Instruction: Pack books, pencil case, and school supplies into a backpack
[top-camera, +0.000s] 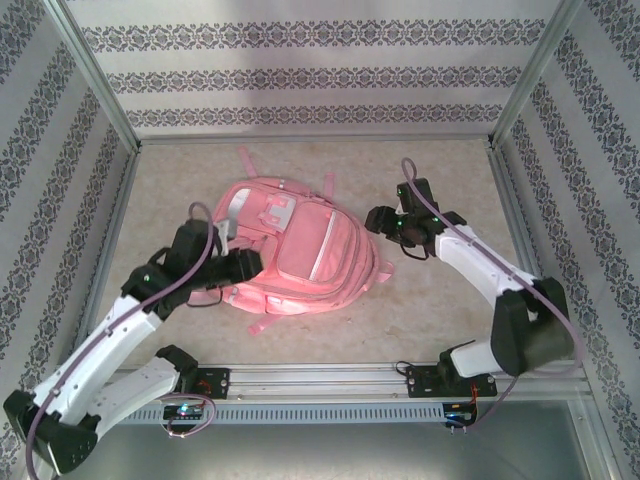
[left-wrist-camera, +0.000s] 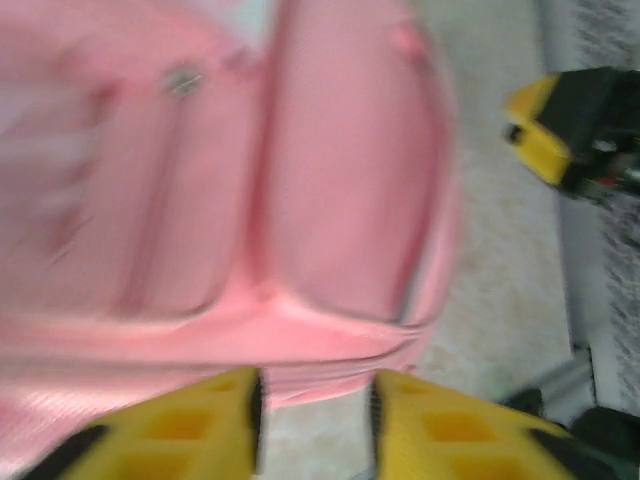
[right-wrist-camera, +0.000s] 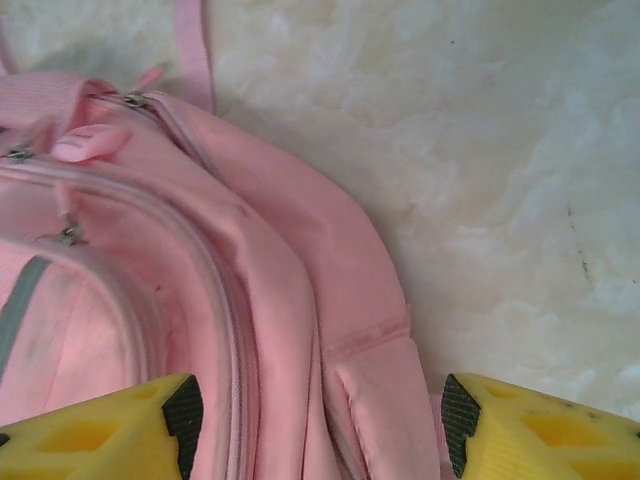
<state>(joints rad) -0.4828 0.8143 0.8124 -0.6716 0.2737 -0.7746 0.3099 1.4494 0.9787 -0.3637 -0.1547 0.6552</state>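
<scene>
The pink backpack (top-camera: 310, 260) lies flat on the table's middle, front pockets up, zips closed. My left gripper (top-camera: 255, 265) is at its left edge. In the blurred left wrist view the backpack (left-wrist-camera: 330, 200) lies just beyond my left gripper (left-wrist-camera: 315, 385), whose jaws stand narrowly apart with bare table between them. My right gripper (top-camera: 375, 220) is at the bag's upper right side. In the right wrist view my right gripper (right-wrist-camera: 315, 410) is wide open and hovers above the backpack's side edge, without clamping it. Books, pencil case and school supplies are out of view.
A pink strap (top-camera: 245, 160) trails behind the bag toward the back wall. Patterned walls close in three sides, and an aluminium rail (top-camera: 320, 378) runs along the near edge. Bare table (top-camera: 440, 300) lies to the bag's right. The right arm's yellow finger (left-wrist-camera: 540, 140) shows beyond the bag.
</scene>
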